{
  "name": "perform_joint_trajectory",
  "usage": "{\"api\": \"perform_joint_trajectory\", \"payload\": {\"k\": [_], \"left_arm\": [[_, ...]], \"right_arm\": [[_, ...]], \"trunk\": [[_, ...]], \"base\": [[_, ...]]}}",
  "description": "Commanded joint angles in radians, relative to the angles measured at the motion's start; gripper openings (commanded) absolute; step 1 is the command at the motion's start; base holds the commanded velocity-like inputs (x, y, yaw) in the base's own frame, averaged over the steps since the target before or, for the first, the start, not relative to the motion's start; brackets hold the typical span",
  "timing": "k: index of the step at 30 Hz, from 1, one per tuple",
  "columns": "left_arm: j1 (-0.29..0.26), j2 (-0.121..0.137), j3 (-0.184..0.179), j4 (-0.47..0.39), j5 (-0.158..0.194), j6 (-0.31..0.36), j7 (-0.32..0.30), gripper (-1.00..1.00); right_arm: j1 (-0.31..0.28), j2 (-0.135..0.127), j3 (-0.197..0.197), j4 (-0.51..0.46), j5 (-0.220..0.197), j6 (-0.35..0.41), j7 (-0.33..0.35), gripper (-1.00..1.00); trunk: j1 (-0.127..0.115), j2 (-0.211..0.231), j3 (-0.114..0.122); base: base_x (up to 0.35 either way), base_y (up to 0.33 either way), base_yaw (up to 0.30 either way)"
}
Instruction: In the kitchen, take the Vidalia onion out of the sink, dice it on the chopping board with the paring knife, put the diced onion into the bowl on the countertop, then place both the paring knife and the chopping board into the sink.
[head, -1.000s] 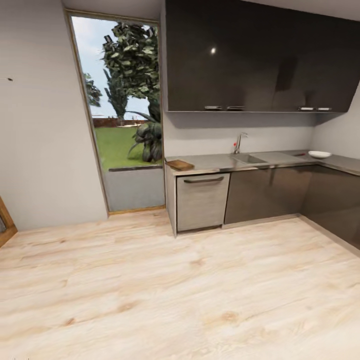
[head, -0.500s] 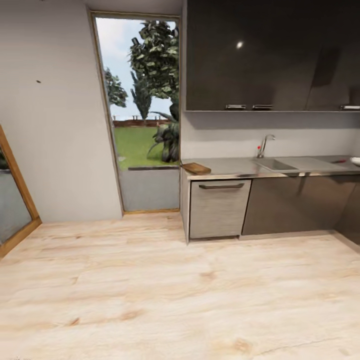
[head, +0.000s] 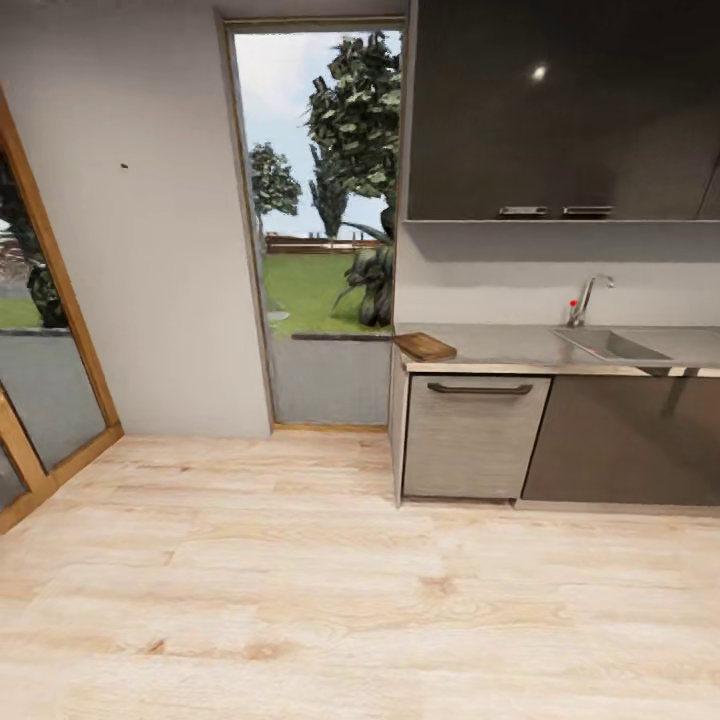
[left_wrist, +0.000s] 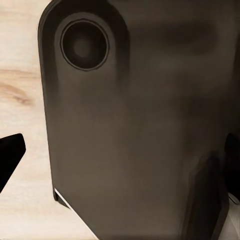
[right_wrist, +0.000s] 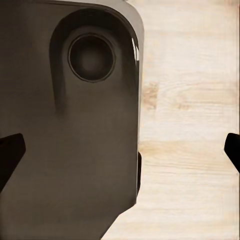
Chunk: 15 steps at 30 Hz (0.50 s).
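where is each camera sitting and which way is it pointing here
Head view: on the robot's head, facing forward and down at the counter with the chopping board and sink; window beside them.
Left wrist view: by the left tool, pointing down at the robot's dark body and wood floor; both fingertips at the edges.
Right wrist view: by the right tool, same dark body, floor.
Shared: all views show the pale plank floor.
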Motion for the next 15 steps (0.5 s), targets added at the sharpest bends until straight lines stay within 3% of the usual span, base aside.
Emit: {"api": "perform_joint_trajectory", "payload": {"k": [1, 10, 15], "left_arm": [[0.001, 0.000, 0.001, -0.002, 0.001, 0.000, 0.000, 1.00], [0.001, 0.000, 0.002, -0.003, 0.001, 0.000, 0.000, 1.00], [0.001, 0.000, 0.002, -0.002, 0.001, -0.001, 0.000, 1.00]], "right_arm": [[-0.001, 0.000, 0.000, 0.002, 0.000, -0.001, 0.000, 1.00], [-0.001, 0.000, -0.001, 0.002, 0.000, -0.001, 0.000, 1.00], [-0.001, 0.000, -0.001, 0.002, 0.000, -0.001, 0.000, 1.00]], "trunk": [[0.001, 0.000, -0.001], [0.001, 0.000, -0.001], [0.001, 0.000, -0.001]], "base": [[0.284, -0.237, 0.234], [0.277, -0.245, 0.214], [0.225, -0.268, 0.111]]}}
